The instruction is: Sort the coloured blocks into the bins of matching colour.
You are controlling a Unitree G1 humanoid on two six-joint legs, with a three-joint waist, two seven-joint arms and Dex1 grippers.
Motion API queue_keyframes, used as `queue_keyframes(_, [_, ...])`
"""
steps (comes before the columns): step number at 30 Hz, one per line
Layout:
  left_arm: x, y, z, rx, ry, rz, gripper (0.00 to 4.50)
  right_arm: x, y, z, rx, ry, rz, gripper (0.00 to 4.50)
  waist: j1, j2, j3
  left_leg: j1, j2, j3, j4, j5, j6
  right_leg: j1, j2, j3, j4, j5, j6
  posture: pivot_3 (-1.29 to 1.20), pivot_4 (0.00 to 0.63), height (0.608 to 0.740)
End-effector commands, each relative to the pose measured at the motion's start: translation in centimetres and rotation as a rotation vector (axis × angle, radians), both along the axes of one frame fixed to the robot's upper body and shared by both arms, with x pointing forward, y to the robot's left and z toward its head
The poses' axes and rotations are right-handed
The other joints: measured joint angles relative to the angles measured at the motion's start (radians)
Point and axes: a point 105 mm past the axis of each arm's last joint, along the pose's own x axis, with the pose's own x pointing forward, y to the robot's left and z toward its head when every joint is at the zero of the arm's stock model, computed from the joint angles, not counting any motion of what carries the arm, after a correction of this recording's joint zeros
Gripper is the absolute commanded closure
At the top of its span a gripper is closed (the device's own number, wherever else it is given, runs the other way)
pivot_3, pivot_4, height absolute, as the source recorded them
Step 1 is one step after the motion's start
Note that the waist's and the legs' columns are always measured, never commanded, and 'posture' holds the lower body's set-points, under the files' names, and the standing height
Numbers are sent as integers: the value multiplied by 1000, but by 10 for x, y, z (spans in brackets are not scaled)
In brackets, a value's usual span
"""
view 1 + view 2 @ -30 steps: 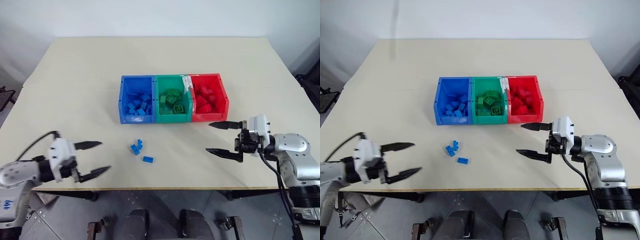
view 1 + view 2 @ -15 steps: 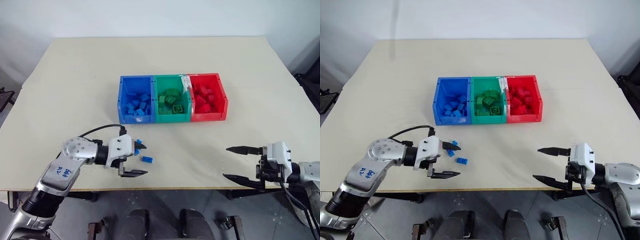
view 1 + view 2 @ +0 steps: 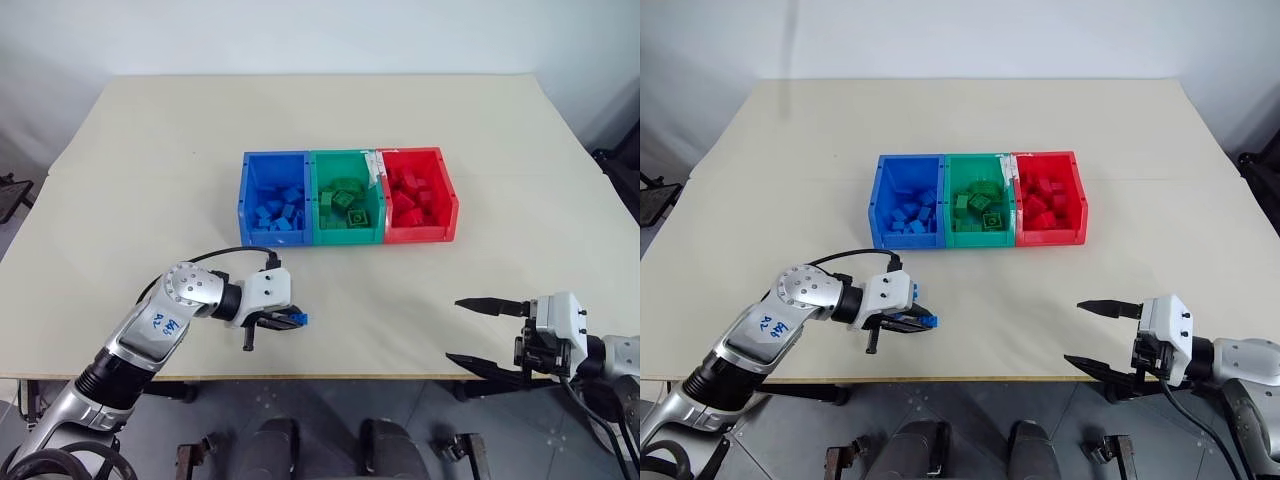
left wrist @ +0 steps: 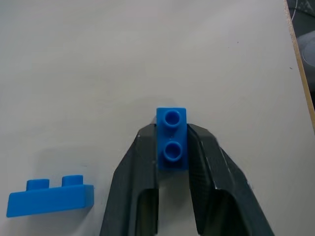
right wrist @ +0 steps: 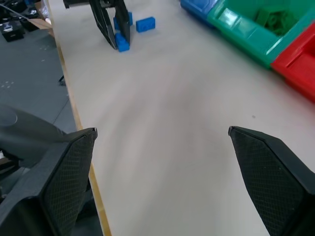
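Altogether two loose blue blocks [image 4: 172, 139], one clamped in left gripper [image 4: 172, 152], three joined bins [image 3: 347, 196], right gripper [image 3: 478, 334] spread apart

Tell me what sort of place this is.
Most likely a robot test or lab workspace, not a home: a bare pale table against a plain white wall, with a joined set of blue, green and red bins holding toy bricks, and a grey tiled floor below.
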Motion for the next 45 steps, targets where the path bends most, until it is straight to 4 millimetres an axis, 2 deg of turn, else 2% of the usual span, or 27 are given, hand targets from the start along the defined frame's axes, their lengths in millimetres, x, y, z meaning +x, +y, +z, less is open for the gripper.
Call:
queue_keyframes(1, [-8, 2, -12, 38, 44, -15, 4050, -1, 11, 11, 23, -47, 44, 0, 0, 0, 0, 0, 0, 0, 0, 0, 0, 0, 0, 0, 0, 0, 0, 0, 150, 740])
queue_keyframes(3, [-8, 2, -13, 30, 38, -11, 4050, 0, 14, 12, 26, -53, 54, 0, 0, 0, 0, 0, 0, 0, 0, 0, 0, 0, 0, 0, 0, 0, 0, 0, 150, 740])
queue_keyframes(6, [-6, -2, -2, -73, 30, 8, 4050, 2, 18, 15, 38, -66, 67, 0, 0, 0, 0, 0, 0, 0, 0, 0, 0, 0, 0, 0, 0, 0, 0, 0, 150, 740])
queue_keyframes(8, [-2, -6, 15, -182, -5, 22, 4050, 4, 19, 19, 56, -76, 62, 0, 0, 0, 0, 0, 0, 0, 0, 0, 0, 0, 0, 0, 0, 0, 0, 0, 150, 740])
queue_keyframes(10, [7, -7, 41, -320, -72, 54, 4050, 10, 20, 26, 100, -94, 39, 0, 2, 0, 0, 0, 0, -1, 1, 0, 0, 0, 0, -1, 0, 0, 0, 0, 150, 740])
queue_keyframes(12, [21, -3, 69, -458, -138, 127, 4050, 16, 24, 34, 162, -125, 11, 0, 2, -1, 0, -1, 0, -2, 3, 0, 0, 0, 0, -1, 0, 0, 0, 0, 150, 740])
queue_keyframes(13, [26, -1, 78, -500, -154, 155, 4050, 18, 25, 36, 183, -134, 3, 0, 3, -1, 0, -1, 0, -2, 3, 0, 0, 0, 0, -1, 0, 0, 0, 0, 150, 740])
queue_keyframes(17, [69, 9, 108, -576, -288, 331, 4050, 26, 36, 40, 250, -169, -30, 0, 3, -1, 0, 0, -1, -2, 3, 1, -1, 0, 0, -2, 1, 0, 0, 0, 150, 740])
queue_keyframes(21, [102, 17, 119, -543, -391, 447, 4050, 28, 38, 40, 255, -177, -46, 0, 2, -1, 0, -1, -4, -2, 2, 1, -1, 0, 0, -1, 2, 0, 1, 0, 150, 740])
queue_keyframes(26, [123, 24, 120, -545, -403, 519, 4050, 28, 36, 41, 251, -187, -62, 0, 2, -1, 0, -2, -7, -2, 1, 1, -1, -1, 0, -2, 2, 1, 1, 0, 150, 740])
queue_keyframes(30, [118, 29, 119, -559, -408, 497, 2716, 27, 35, 40, 248, -185, -64, 0, 0, -1, 0, -2, -7, -2, 1, 1, -1, -1, 0, -2, 2, 1, 1, 0, 150, 740])
queue_keyframes(33, [106, 42, 119, -579, -413, 469, 1756, 29, 37, 38, 246, -177, -45, 0, -4, -1, 0, -2, -6, -2, 1, 1, -1, -2, 0, -2, 2, 1, 1, 0, 150, 740])
queue_keyframes(36, [81, 64, 115, -594, -453, 396, 839, 32, 41, 35, 231, -164, 3, 0, -13, -1, 0, -2, -4, -1, 0, 1, -1, -2, 0, -2, 2, 1, 1, 0, 150, 740])
queue_keyframes(41, [28, 108, 96, -534, -450, 334, 839, 42, 49, 31, 209, -145, 102, 0, -31, -1, 0, -1, 0, 0, 0, 1, -1, -2, 0, -2, 1, 1, 1, 0, 150, 740])
queue_keyframes(45, [-1, 140, 86, -466, -438, 415, 839, 48, 53, 29, 193, -134, 165, 0, -22, -1, 0, -1, 1, -1, -1, 1, -1, -1, -1, -3, 1, 1, 1, 0, 150, 740])
